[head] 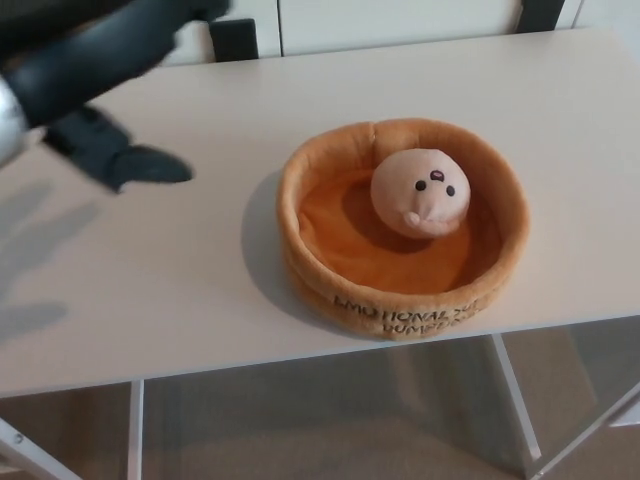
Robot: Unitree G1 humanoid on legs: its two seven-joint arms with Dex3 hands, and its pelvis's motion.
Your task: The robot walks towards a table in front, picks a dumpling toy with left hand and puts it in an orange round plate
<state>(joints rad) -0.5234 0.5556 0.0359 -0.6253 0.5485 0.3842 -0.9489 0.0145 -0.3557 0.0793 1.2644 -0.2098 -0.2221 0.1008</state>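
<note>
Resting place: dumpling toy [421, 192] sits inside the orange round plate [400, 300], toward its far side, well to the right of the left hand [100, 100] and apart from it.
Left hand: blurred, at the upper left edge of the head view, above the white table [200, 280]; it holds nothing, with one dark finger [150, 168] jutting toward the plate and apart from the rest.
Right hand: not in view.
Plate: a soft, plush-walled basket with dark lettering on its near wall, standing on the table close to the near edge, lower right of the hand.
Toy's pose: face turned up and toward the camera, leaning against the plate's far wall, none of it over the rim.
Step in hand: by the look of it, clearing the arm away after the drop; the placing appears done.
Doing it well: the hand should travel high and away to the left, so no finger catches the soft rim and drags the plate toward the table's edge.
Risk: slight, since hand and plate are already well apart.
</note>
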